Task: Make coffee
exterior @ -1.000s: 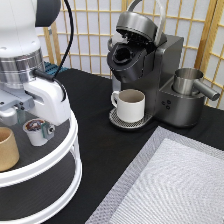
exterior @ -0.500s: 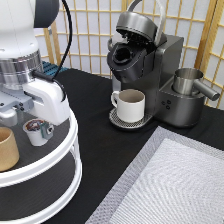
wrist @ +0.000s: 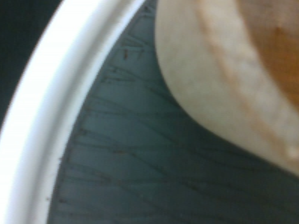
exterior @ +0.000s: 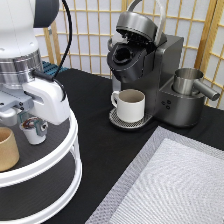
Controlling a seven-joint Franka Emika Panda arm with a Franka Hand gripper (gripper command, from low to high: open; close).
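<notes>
The coffee (exterior: 35,131), a small white pod with a dark red-and-white foil top, stands slightly tilted on the upper tier of a white round rack (exterior: 70,150). My gripper (exterior: 27,124) hangs low over that tier, right at the pod, and its white hand covers the pod's upper edge. A tan handleless cup (exterior: 7,148) stands beside the pod toward the exterior view's left, and it fills much of the wrist view (wrist: 258,75). The coffee machine (exterior: 160,75) stands at the exterior view's top centre with its lid (exterior: 137,24) raised. A cream mug (exterior: 131,105) sits on its drip tray.
A steel pitcher (exterior: 190,82) rests on the machine's right side. A grey woven mat (exterior: 170,185) covers the table's lower right. The rack has a lower tier (exterior: 35,200) below. A slatted screen (exterior: 90,30) stands behind. The rack's white rim (wrist: 48,115) shows in the wrist view.
</notes>
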